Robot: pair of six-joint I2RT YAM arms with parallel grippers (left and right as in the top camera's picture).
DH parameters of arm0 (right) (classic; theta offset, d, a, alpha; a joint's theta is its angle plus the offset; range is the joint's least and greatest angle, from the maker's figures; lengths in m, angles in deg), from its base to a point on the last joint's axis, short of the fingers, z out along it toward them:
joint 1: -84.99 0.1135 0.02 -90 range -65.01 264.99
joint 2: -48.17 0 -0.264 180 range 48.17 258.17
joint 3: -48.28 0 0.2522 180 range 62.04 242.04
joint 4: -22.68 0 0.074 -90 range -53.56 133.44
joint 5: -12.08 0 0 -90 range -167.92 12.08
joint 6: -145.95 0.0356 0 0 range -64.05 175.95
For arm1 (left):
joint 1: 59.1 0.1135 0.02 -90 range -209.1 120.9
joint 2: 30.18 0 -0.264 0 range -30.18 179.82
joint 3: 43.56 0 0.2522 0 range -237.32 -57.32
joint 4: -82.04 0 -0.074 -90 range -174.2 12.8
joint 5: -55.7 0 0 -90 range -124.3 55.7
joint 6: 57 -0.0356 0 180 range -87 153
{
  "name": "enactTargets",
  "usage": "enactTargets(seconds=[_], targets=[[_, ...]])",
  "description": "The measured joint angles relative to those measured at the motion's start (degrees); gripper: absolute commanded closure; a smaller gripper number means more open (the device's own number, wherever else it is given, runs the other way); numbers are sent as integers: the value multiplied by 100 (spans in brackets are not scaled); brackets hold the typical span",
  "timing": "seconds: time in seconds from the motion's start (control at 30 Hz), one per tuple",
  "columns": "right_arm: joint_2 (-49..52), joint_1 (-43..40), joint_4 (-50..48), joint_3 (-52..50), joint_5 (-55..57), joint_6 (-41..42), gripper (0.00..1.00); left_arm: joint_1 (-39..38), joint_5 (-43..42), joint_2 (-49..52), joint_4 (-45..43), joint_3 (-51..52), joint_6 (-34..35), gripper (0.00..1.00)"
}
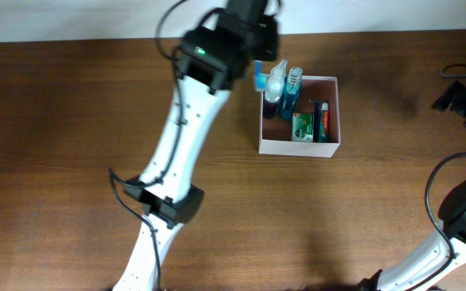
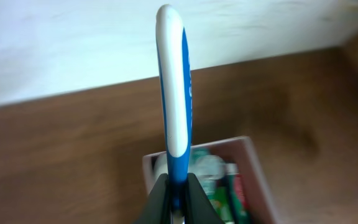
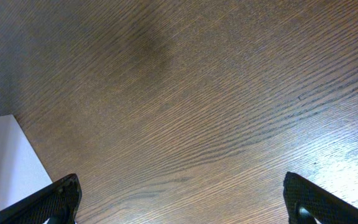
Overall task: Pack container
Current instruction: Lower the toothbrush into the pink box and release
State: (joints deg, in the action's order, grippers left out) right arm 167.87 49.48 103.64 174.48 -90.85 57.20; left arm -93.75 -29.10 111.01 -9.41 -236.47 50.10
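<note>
The container [image 1: 298, 147] is a square white box with a pink inside, at the back middle of the table. It holds a clear spray bottle [image 1: 276, 83], a blue bottle [image 1: 290, 93], a green packet [image 1: 302, 128] and a red and white tube [image 1: 322, 120]. My left gripper [image 1: 259, 74] is over the box's back left corner. In the left wrist view the gripper [image 2: 178, 191] is shut on a long blue and white item [image 2: 174, 93], held above the container [image 2: 251, 151]. My right gripper [image 3: 185, 202] is open and empty over bare wood.
The wooden table [image 1: 71, 121] spreads around the box. Black gear and cables [image 1: 463, 97] lie at the far right edge. My right arm [image 1: 459, 218] is at the lower right. A white surface [image 3: 5, 162] shows at the left of the right wrist view.
</note>
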Motion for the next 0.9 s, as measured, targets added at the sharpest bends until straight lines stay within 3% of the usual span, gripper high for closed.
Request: enactTargets(seconds=[0.3,0.53,0.9], targets=[[0,0,0,0,0,0,1,-857,-2,50,-313,0,-874,99],[0,0,-2,0,0,0,1,-874,0,627,-358,0,-1027,87],[0,0,-2,0,0,4,1,-911,0,1447,-352,13,-1069,84]])
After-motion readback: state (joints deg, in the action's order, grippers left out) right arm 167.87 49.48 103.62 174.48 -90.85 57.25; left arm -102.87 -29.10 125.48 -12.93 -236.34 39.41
